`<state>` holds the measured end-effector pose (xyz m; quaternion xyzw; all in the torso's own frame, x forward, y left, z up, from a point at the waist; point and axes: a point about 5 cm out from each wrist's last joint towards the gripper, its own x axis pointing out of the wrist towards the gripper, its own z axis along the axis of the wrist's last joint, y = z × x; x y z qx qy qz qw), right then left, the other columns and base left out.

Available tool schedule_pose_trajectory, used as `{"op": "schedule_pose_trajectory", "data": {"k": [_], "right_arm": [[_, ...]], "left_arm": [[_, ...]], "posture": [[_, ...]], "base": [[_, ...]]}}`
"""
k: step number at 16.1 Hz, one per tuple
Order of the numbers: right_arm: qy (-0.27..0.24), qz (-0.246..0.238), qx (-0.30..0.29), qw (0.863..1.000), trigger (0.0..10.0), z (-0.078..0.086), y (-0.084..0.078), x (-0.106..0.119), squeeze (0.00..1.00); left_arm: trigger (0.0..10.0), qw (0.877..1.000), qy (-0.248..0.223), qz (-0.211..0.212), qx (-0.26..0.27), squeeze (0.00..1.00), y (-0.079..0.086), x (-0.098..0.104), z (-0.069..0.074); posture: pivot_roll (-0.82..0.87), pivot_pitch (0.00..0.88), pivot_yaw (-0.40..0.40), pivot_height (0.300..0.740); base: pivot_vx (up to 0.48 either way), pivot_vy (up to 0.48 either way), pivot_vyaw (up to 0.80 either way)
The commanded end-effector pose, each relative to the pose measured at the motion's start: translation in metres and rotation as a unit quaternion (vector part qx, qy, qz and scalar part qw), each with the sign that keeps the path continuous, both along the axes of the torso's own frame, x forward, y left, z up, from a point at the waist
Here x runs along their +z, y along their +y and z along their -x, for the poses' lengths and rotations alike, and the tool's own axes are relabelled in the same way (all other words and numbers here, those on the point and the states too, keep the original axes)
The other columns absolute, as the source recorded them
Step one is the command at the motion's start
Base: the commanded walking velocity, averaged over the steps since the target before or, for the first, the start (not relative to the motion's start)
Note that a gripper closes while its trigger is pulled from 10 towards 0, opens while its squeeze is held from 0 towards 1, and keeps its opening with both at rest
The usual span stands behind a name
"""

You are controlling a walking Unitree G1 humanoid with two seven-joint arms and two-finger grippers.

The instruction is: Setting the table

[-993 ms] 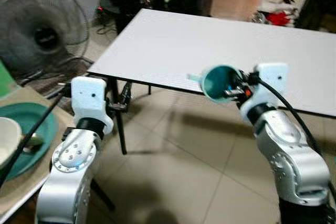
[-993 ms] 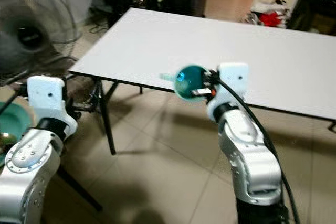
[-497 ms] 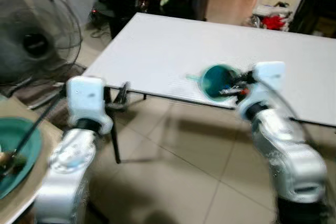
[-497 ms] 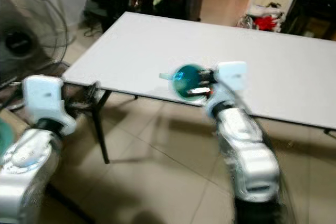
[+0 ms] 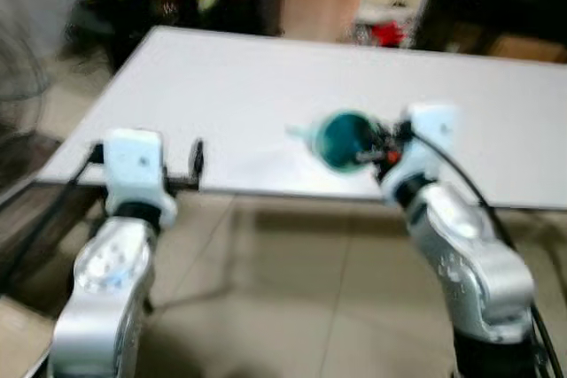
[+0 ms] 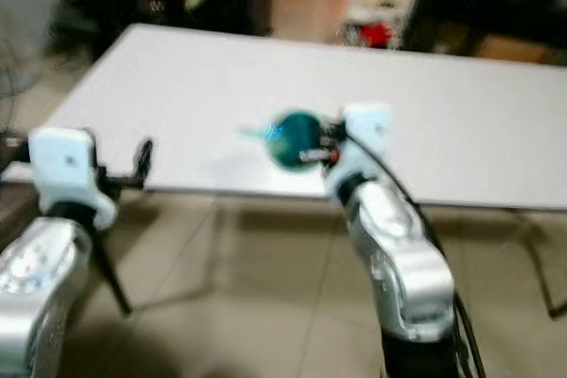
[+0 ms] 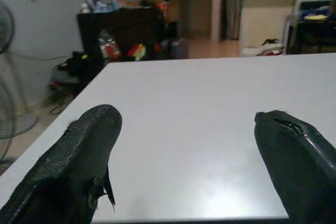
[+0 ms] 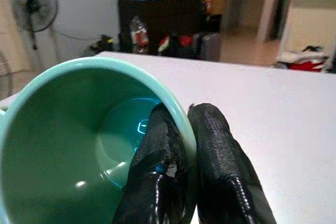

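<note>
Closer to table [image 5: 266, 86] now — right end effector [image 8: 181, 129] pinching cup [image 8: 79, 145] rim.

A glossy teal ceramic mug [image 8: 89, 145], empty, is tipped on its side above the white table's [image 5: 266, 86] near edge, rim pinched.

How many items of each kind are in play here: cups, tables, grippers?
Cups: 1, teal cup, pinched by its rim in the right gripper
Tables: 1, white table
Grippers: 2, with the left gripper open
Total: 4
</note>
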<state>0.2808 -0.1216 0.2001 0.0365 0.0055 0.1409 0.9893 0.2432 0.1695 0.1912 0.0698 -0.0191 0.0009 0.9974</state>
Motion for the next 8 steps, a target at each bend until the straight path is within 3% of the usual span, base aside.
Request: {"op": "schedule_pose_trajectory", "data": {"k": [1,8], "right_arm": [[-0.003,0.005,-0.019,1.0,10.0,0.0,-0.0104,0.0012,0.0],[0.002,0.002,-0.02,1.0,10.0,-0.0012,-0.011,-0.0002,0.0]], "left_arm": [[10.0,1.0,-0.006,0.002,-0.011,0.0,-0.0055,0.0028,0.0004],[10.0,1.0,0.0,-0.002,-0.009,0.0,-0.0027,0.0014,0.0031]], "posture": [[-0.03,0.0,-0.039,0.74],[-0.01,0.0,-0.027,0.74]], "base": [[0.3,0.0,0.0],[0.301,0.0,0.0]]}}
